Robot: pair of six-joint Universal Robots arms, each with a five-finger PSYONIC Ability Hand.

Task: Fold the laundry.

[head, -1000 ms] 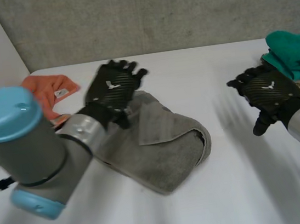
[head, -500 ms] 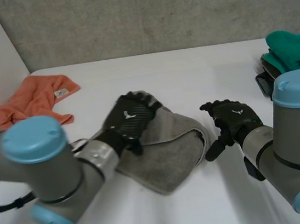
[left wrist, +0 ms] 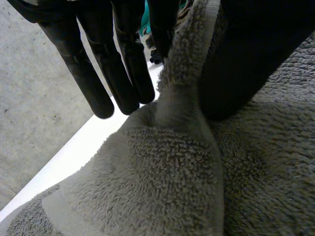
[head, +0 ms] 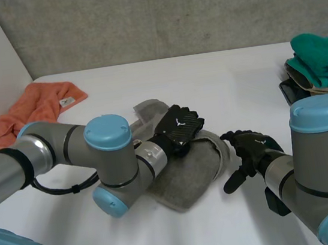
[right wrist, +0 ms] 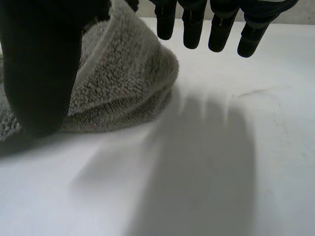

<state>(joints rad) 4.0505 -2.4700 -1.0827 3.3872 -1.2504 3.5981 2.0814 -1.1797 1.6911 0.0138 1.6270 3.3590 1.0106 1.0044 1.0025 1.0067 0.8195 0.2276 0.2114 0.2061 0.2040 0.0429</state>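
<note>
A grey towel (head: 187, 183) lies folded in a loose lump mid-table. My left hand (head: 180, 129) rests on its right part. In the left wrist view a raised fold of the grey towel (left wrist: 170, 182) runs up between the fingers (left wrist: 123, 69) and the thumb, pinched there. My right hand (head: 251, 148) hovers just right of the towel's right end, fingers straight and spread, holding nothing. In the right wrist view its fingertips (right wrist: 193, 29) hang over bare table and the towel (right wrist: 125, 73) lies beside the thumb.
An orange cloth (head: 35, 109) lies crumpled at the far left. A stack of folded laundry with a teal piece (head: 321, 56) on top sits at the right edge. A wall runs behind the white table (head: 219, 79).
My left hand moved from the towel's far left corner across to its right part and closed on a fold. My right hand came in from the right to the towel's right end.
</note>
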